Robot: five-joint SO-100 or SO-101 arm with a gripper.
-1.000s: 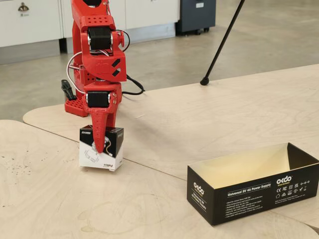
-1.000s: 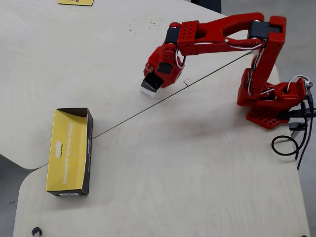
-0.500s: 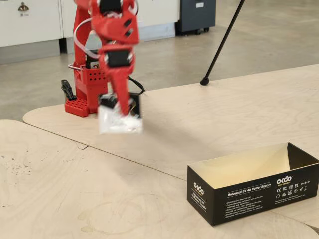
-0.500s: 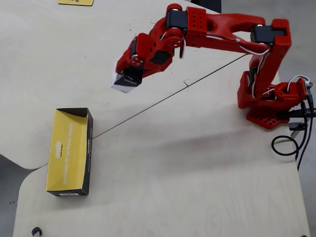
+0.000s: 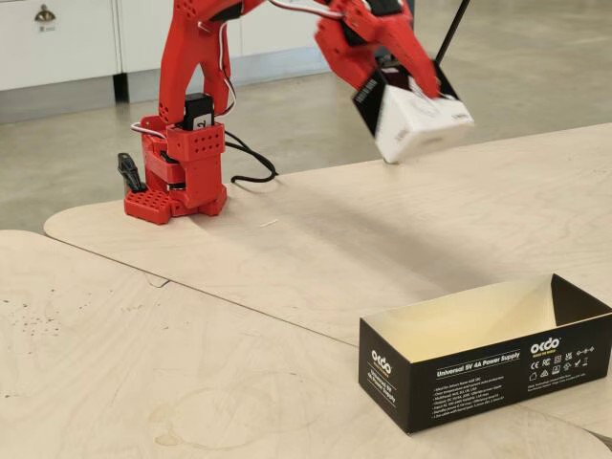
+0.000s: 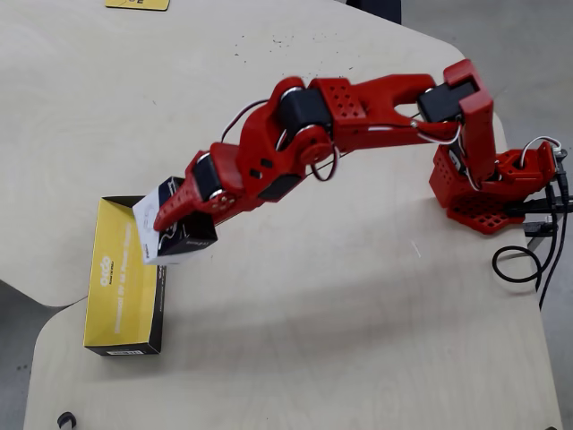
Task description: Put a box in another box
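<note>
My red gripper (image 5: 426, 86) is shut on the small white-and-black box (image 5: 418, 121) and holds it tilted in the air above the wooden table, blurred by motion. In the overhead view the gripper (image 6: 164, 218) and the small box (image 6: 175, 240) are over the upper right corner of the long black OKdo box (image 6: 121, 291). The long box (image 5: 497, 368) stands open and empty at the front right of the fixed view, its tan inside showing. In that view the small box is well above and behind it.
The arm's base (image 5: 177, 182) is fixed at the table's back left in the fixed view and at the right in the overhead view (image 6: 492, 193). Black cables (image 6: 524, 264) trail off beside it. Table seams and curved edges (image 5: 153, 277) cross the surface.
</note>
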